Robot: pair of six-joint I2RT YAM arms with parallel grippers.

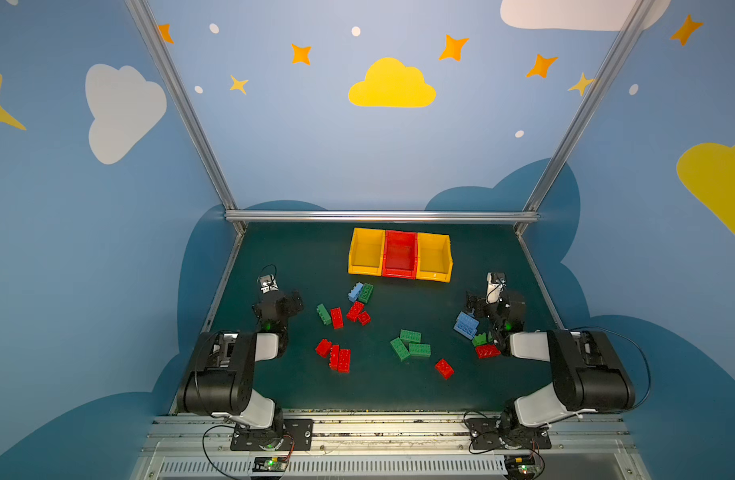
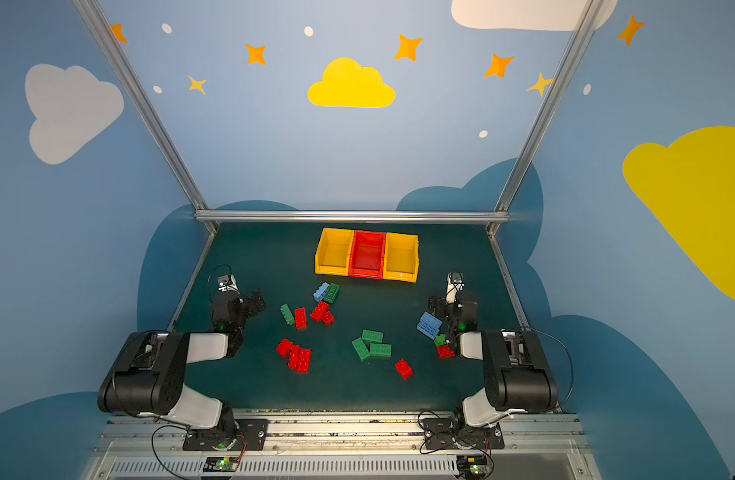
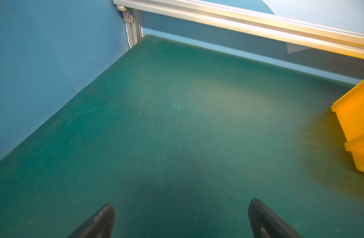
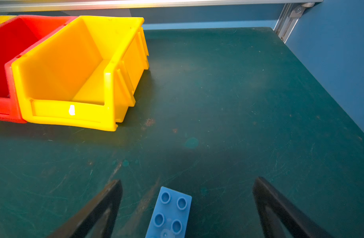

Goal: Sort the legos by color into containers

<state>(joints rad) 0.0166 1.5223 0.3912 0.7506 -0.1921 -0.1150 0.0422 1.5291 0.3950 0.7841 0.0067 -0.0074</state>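
Step one, nothing sorted: legos [image 1: 419, 350] lie scattered on the counter [image 1: 299, 257], containers [image 1: 399, 272] empty. The left claw [image 3: 181, 204] hangs open over bare counter. The right claw [image 4: 188, 180] is open, light blue brick [image 4: 170, 214] between its jaws (ungripped). Next move, as I judge it: lower, close, lift.

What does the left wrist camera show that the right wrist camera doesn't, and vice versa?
Only the left wrist view: the outer side wall of the left yellow bin, and no bricks. Only the right wrist view: the red bin, the empty inside of the right yellow bin, and a light blue brick seen between the right claw's fingers. Both: the green mat, the silver rail, a blue wall, and an open claw; the left claw frames only bare mat.
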